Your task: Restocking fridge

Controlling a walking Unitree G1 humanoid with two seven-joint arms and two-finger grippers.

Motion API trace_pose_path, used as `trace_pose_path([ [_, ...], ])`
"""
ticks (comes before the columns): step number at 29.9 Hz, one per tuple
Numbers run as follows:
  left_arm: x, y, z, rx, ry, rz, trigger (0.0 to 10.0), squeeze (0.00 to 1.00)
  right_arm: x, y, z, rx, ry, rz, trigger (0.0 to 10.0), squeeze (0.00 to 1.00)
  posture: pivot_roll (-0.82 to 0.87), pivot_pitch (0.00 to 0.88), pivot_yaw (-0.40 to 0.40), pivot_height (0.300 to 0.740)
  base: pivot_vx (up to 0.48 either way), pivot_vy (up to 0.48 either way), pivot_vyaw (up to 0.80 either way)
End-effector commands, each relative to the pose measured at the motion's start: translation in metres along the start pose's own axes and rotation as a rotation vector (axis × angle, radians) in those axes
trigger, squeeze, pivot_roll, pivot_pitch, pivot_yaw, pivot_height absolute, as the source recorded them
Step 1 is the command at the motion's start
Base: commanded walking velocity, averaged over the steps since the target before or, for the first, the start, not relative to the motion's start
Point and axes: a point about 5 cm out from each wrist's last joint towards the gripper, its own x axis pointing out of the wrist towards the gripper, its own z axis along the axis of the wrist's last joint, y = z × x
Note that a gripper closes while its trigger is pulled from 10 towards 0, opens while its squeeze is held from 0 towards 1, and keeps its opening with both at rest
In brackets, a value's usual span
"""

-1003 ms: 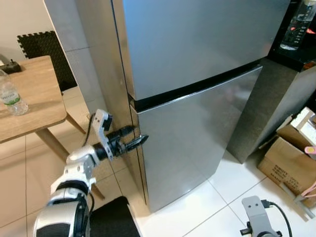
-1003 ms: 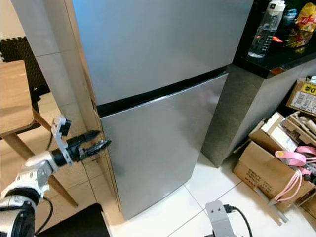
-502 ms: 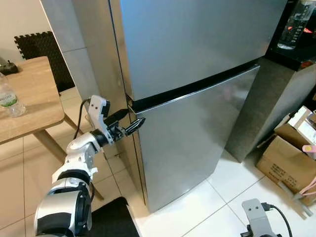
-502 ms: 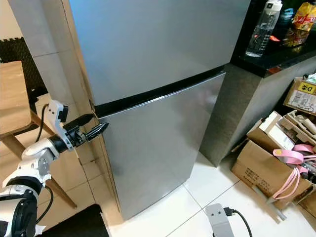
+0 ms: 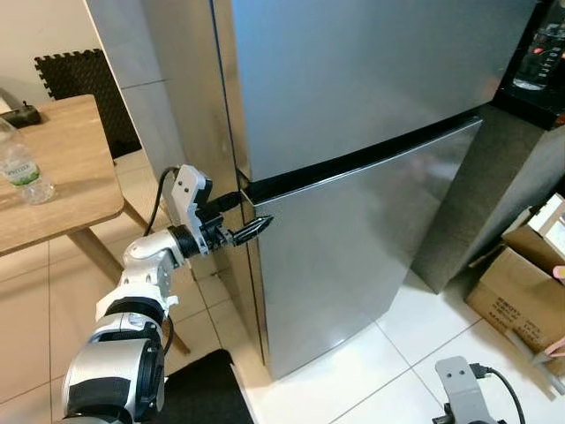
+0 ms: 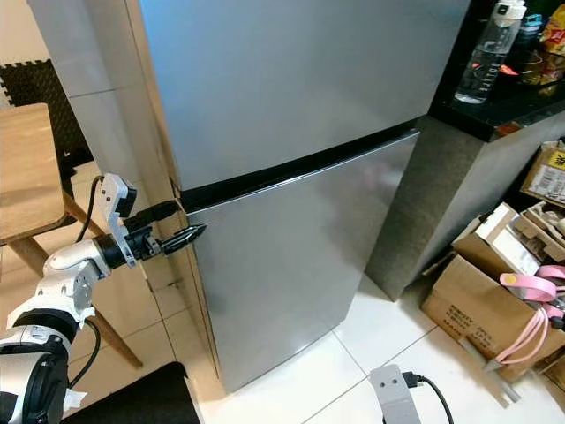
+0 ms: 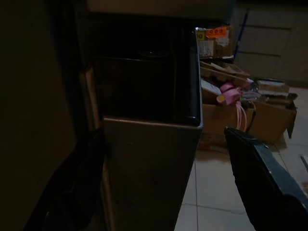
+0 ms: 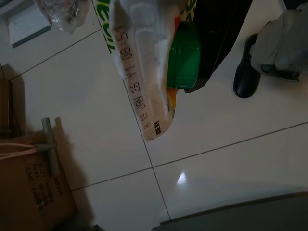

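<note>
- The fridge (image 5: 353,177) stands shut before me; my left hand (image 5: 243,221), fingers apart, straddles the lower door's edge.
- My right hand clamps a packet (image 8: 144,62) low over the floor.
- A shallow hold may slip off the edge.

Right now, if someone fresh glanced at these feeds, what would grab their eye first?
The tall steel fridge, both doors shut, stands straight ahead. The left tool, fingers apart, sits at the fridge's left edge, at the dark seam between the doors. In the right wrist view, the right tool grips a dated white-and-green packet above the tiled floor.
</note>
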Motion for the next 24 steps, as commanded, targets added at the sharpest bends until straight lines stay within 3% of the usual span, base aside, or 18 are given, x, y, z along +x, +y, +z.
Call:
trace_pose_path([
  [1, 0.013, -0.026, -0.027, -0.053, 0.126, -0.198, 10.0, 0.00, -0.002, -0.004, -0.005, -0.003, 0.013, -0.010, 10.0, 0.00, -0.07, 0.000, -0.003, 0.740, 0.000, 0.000, 0.00],
  [5, 0.016, -0.030, -0.029, -0.055, 0.126, -0.224, 10.0, 0.00, -0.002, -0.005, -0.006, -0.001, 0.015, -0.013, 10.0, 0.00, -0.06, 0.000, -0.004, 0.740, 0.000, 0.000, 0.00],
  [9, 0.030, -0.052, -0.038, -0.072, 0.109, -0.347, 10.0, 0.00, -0.002, -0.007, -0.005, 0.002, 0.014, -0.018, 10.0, 0.00, -0.07, 0.000, -0.003, 0.740, 0.000, 0.000, 0.00],
  [16, 0.039, -0.061, -0.036, -0.077, 0.080, -0.401, 10.0, 0.00, -0.002, -0.008, -0.005, 0.005, 0.013, -0.019, 10.0, 0.00, -0.07, 0.000, -0.003, 0.740, 0.000, 0.000, 0.00],
  [20, 0.050, -0.076, -0.032, -0.095, 0.027, -0.476, 10.0, 0.00, -0.003, -0.008, -0.008, 0.007, 0.021, -0.018, 10.0, 0.00, -0.07, 0.000, -0.002, 0.740, 0.000, 0.000, 0.00],
  [24, 0.056, -0.104, -0.024, -0.162, -0.048, -0.639, 10.0, 0.00, -0.005, -0.005, -0.017, 0.012, 0.051, -0.014, 10.0, 0.00, -0.07, 0.000, -0.003, 0.740, 0.000, 0.000, 0.00],
])
